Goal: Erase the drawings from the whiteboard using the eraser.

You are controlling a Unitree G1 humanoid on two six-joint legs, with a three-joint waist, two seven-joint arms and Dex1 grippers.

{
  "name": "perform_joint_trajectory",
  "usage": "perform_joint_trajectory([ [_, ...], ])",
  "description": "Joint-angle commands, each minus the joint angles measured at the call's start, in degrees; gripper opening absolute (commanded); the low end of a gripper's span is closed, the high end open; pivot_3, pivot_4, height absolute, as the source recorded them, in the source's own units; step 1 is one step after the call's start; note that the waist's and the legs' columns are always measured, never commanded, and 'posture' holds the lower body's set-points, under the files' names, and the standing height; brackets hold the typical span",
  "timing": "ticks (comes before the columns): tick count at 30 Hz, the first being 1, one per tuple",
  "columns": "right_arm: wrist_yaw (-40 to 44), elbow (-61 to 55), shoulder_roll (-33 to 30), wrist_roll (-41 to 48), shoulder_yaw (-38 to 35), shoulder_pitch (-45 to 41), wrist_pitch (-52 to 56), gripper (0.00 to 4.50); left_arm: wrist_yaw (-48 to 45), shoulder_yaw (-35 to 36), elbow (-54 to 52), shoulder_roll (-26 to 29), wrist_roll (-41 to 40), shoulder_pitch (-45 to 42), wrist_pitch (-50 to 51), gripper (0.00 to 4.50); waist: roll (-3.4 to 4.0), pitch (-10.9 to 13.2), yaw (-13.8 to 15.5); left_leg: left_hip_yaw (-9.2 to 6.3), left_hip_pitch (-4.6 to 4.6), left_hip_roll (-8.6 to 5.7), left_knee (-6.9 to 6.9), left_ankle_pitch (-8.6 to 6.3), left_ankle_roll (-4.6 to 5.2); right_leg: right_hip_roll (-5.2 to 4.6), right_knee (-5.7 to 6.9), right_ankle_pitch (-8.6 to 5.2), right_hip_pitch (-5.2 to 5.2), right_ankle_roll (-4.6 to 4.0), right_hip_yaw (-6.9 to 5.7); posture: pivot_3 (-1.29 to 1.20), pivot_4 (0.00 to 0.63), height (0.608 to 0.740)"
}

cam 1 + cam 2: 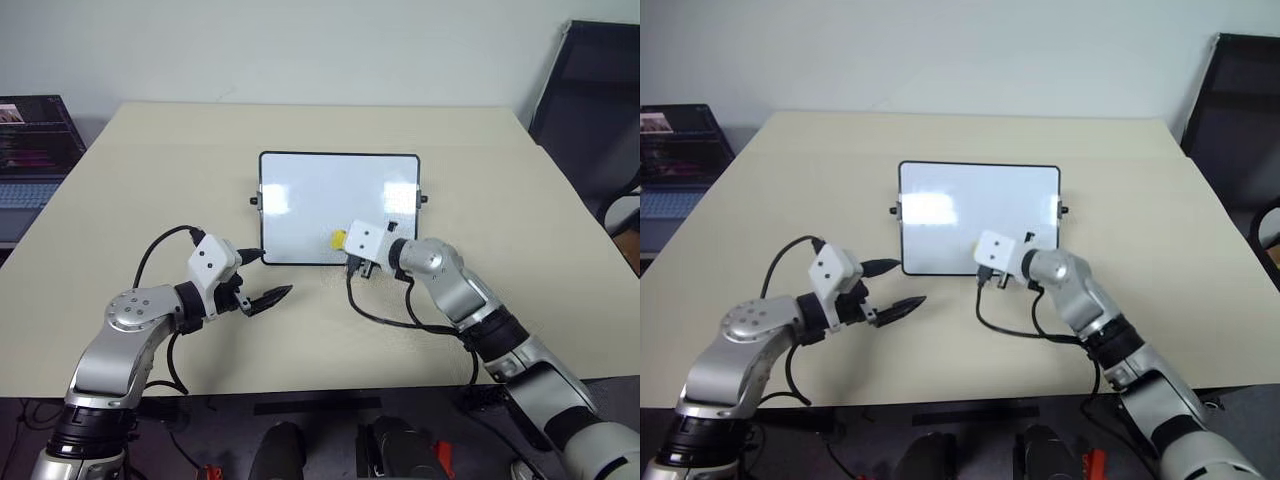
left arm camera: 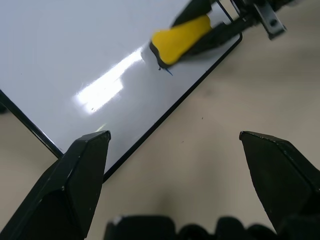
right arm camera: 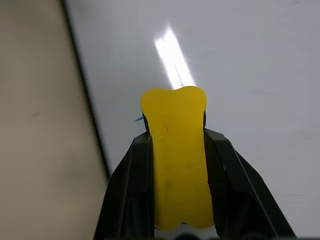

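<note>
The whiteboard (image 1: 335, 195) lies flat in the middle of the table, its black frame square to me. My right gripper (image 3: 177, 137) is shut on the yellow eraser (image 1: 339, 238), with the eraser's tip against the board close to its near edge. A tiny dark trace of the drawings (image 2: 165, 70) pokes out beside the eraser (image 2: 181, 39); the board's other visible surface looks white with glare spots. To the left of the eraser, my left gripper (image 1: 272, 297) hovers open over the bare table just in front of the board's near left corner, holding nothing.
The beige table (image 1: 150, 180) stretches wide around the board. A laptop (image 1: 30, 150) sits off the table's far left. A black chair (image 1: 590, 100) stands past the right edge. Black cables loop from both wrists onto the table near me.
</note>
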Motion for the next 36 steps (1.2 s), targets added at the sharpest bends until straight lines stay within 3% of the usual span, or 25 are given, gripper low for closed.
perform_joint_trajectory([
  [1,0.4,-0.3,-1.0,-2.4,0.3,0.2,0.8,1.0,-0.2,0.0,-0.9,0.2,-0.3,-0.9,-0.3,4.5,0.01,0.0,0.0,0.01,0.0,0.0,0.01,0.0,0.0,0.0,0.0,-0.02,0.0,0.04,0.0,0.0,0.15,0.74],
  [8,-10.1,4.2,0.7,-4.0,-4.5,-4.0,-3.1,1.0,0.1,-0.3,-1.8,0.0,-0.5,-1.1,0.7,4.5,0.01,0.0,0.0,0.03,0.03,0.0,0.05,0.05,0.02,0.01,0.04,-0.06,0.0,0.26,0.05,0.0,0.15,0.74],
  [20,-1.0,1.9,-2.4,-6.8,1.6,0.0,-7.2,1.0,0.1,0.1,-2.2,0.1,-0.9,-0.7,1.2,4.5,-0.01,0.0,0.0,0.03,0.04,0.01,0.02,0.04,0.03,0.0,-0.01,-0.05,0.01,0.21,0.06,0.0,0.15,0.74],
  [29,-13.2,7.1,2.0,-8.7,-2.4,-5.1,-11.6,1.0,0.1,0.4,-2.4,0.2,-1.1,-0.2,1.1,4.5,0.0,0.0,-0.1,0.03,0.07,0.02,0.04,0.05,0.03,0.01,0.05,-0.04,-0.01,0.24,0.1,0.0,0.15,0.74],
  [36,-7.6,9.0,3.3,-8.8,-0.5,-5.6,-11.3,1.0,0.1,0.3,-2.6,0.1,-1.1,0.0,1.1,4.5,0.0,0.0,-0.1,0.02,0.0,0.0,-0.06,0.02,0.03,0.01,-0.03,0.1,-0.04,-0.04,0.09,0.0,0.15,0.74],
])
